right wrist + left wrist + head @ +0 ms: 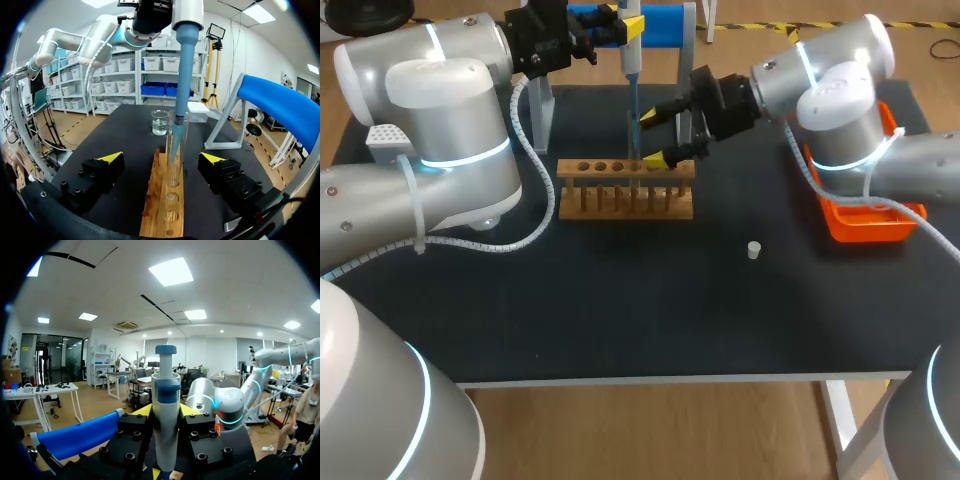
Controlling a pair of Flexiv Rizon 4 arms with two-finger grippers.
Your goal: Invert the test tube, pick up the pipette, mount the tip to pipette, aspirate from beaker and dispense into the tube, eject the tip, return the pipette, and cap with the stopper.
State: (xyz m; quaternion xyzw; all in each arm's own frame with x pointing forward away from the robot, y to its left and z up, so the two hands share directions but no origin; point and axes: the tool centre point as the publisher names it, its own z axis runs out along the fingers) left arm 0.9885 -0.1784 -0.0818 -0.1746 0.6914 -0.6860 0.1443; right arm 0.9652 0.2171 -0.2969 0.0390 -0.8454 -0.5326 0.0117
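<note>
– Pipette (pixel 631 60) upright, left gripper (pixel 166 412) clamped on its body, lower end down in the test tube (pixel 177 145) standing in the wooden rack (pixel 625 200)!
– And the right gripper (pixel 162 157)?
– Fingers wide apart, either side of the rack, gripping nothing. Stopper (pixel 753 249) lies on the table (pixel 620 300), beaker (pixel 160 122) sits beyond the rack
</note>
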